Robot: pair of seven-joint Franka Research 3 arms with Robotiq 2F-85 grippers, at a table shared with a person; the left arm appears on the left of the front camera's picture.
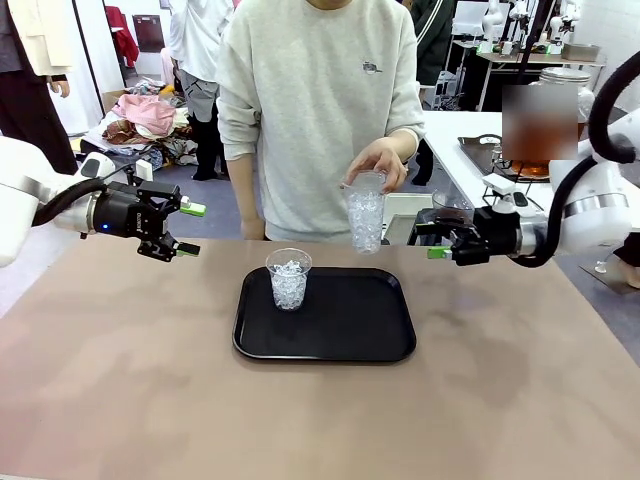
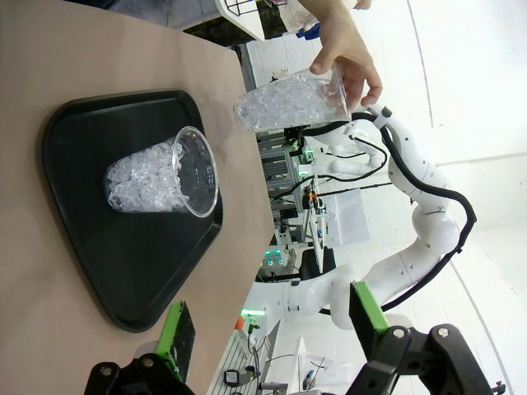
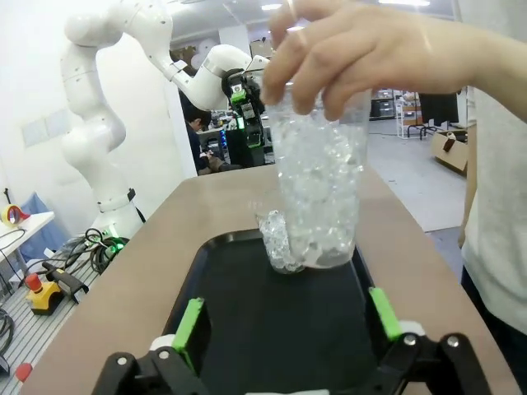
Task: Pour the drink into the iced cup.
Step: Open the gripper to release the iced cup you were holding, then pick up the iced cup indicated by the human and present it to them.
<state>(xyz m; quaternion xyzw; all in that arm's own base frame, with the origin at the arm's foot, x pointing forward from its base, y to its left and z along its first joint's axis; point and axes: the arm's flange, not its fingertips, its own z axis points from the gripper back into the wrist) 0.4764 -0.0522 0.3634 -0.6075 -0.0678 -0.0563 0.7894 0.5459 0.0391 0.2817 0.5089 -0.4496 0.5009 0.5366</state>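
Tan tabletop (image 1: 120, 400), tray (image 1: 350, 318) with iced cup (image 1: 288, 280), workshop (image 1: 215, 195)

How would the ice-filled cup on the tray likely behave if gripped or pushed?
The cup looks like thin clear plastic, so it would probably flex if squeezed. Weighted with ice, it likely sits fairly steady. Pushed high, it might tip or slide on the smooth tray.
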